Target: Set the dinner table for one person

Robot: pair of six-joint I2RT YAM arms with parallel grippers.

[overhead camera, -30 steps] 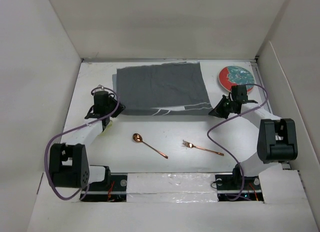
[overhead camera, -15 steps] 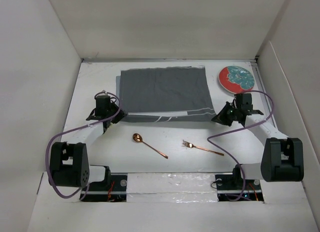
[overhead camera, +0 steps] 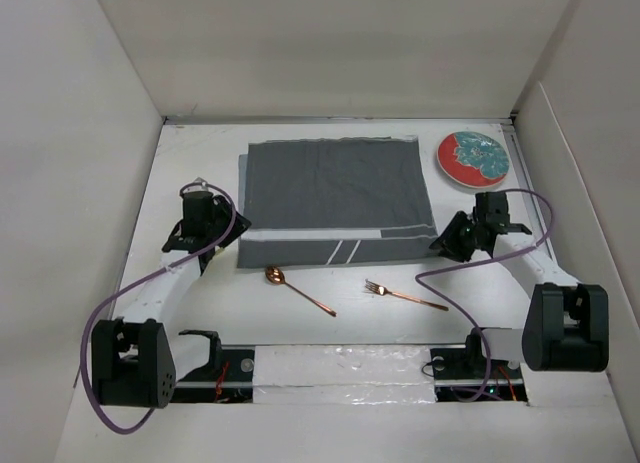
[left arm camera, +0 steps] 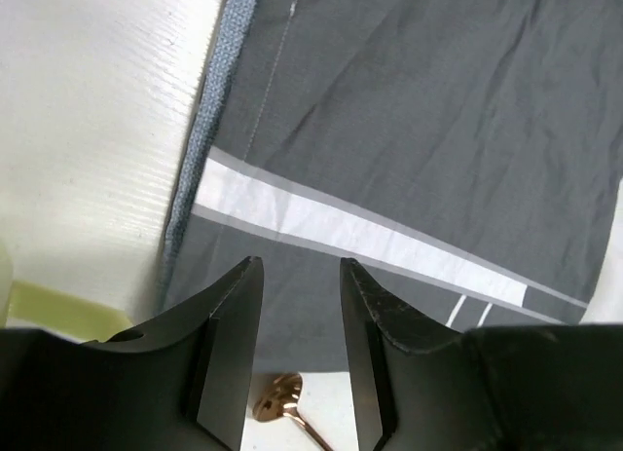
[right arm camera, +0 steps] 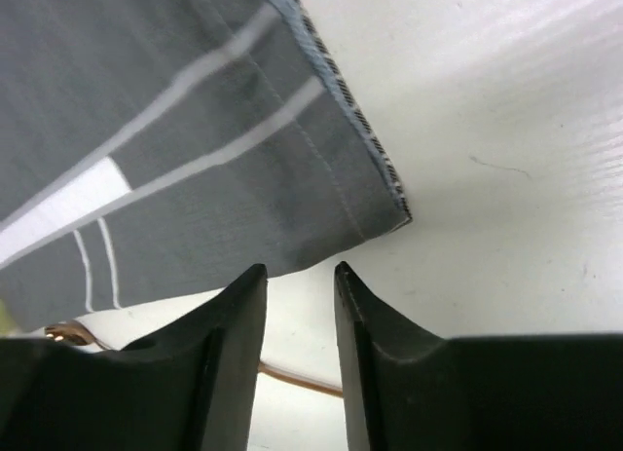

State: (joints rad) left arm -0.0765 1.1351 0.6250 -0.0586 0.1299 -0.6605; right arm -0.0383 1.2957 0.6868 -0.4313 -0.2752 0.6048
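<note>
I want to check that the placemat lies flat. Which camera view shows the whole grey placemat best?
The top external view: the placemat lies there whole, all four edges visible. The left wrist view shows most of it, but not all; the right wrist view shows only its near right corner.

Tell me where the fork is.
In the top view, the fork lies right of centre, off the near edge of the placemat, with the spoon to its left.

Dark grey placemat point(overhead camera: 335, 198) with white stripes — red plate point(overhead camera: 473, 159) mottled teal — copper spoon point(overhead camera: 298, 288) and fork point(overhead camera: 405, 295), white dinner table point(overhead camera: 200, 148).
</note>
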